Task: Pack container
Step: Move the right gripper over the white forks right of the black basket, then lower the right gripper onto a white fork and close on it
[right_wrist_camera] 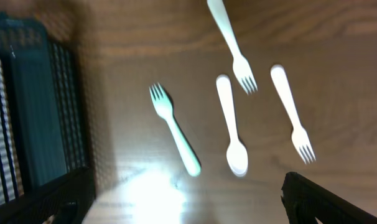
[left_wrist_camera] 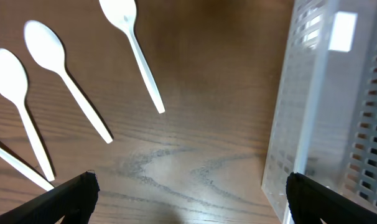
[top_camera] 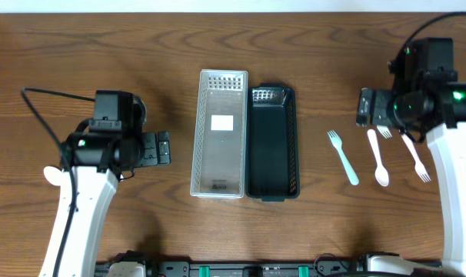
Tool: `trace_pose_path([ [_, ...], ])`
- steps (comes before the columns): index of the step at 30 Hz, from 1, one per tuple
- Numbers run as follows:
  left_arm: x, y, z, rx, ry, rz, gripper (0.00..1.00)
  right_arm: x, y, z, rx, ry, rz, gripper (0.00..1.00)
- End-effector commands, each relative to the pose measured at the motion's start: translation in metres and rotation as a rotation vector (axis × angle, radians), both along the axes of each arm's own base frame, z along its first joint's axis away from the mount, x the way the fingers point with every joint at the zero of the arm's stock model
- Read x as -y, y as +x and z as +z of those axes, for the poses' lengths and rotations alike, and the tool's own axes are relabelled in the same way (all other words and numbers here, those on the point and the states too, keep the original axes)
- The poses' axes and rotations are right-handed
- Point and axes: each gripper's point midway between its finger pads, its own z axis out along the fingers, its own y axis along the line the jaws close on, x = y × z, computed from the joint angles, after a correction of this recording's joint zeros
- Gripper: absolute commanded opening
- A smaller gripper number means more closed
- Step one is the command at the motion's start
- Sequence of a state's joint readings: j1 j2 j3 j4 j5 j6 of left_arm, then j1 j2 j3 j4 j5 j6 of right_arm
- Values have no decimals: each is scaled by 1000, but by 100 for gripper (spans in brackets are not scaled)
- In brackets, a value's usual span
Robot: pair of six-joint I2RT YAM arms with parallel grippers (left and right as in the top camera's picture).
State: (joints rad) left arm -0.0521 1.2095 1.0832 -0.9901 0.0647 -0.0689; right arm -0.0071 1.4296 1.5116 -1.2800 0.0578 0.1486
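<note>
The left gripper (left_wrist_camera: pixel 190 188) and right gripper (right_wrist_camera: pixel 185 190) gape wide, empty; best lower the right astride the pale green fork (right_wrist_camera: pixel 174 129) just ahead.

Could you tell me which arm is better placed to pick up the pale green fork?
Right, probably. The pale green fork lies past the dark basket, near the right gripper and in its wrist view; the left gripper sits beyond the white basket.

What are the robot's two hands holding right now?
Nothing. The left gripper and the right gripper are both open and empty; the spoons and forks lie on the table.
</note>
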Motion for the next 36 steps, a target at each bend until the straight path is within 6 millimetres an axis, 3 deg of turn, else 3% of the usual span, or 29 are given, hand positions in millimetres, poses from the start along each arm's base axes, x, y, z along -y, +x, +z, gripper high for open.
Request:
trace_pose_path([
  [1, -2, -2, 17, 59, 7, -15, 98, 0, -14, -21, -83, -17, 11, 99],
  [5, -2, -8, 25, 84, 6, -14, 98, -3, -32, -57, -167, -8, -15, 99],
  [10, -3, -15, 28, 86, 6, -14, 98, -9, -39, -97, -176, -8, 1, 99],
  [14, -3, -16, 28, 85, 6, -14, 98, -15, -35, -108, -158, -11, 50, 99],
  [20, -3, -16, 28, 85, 6, -14, 98, -45, -17, -110, -82, 37, 321, 99],
  [28, -3, -16, 28, 83, 6, -13, 98, -45, -18, -127, -143, 13, 413, 99],
  [36, -3, -17, 27, 78, -1, 3, 98, -44, -17, -163, -256, 11, 446, 99],
])
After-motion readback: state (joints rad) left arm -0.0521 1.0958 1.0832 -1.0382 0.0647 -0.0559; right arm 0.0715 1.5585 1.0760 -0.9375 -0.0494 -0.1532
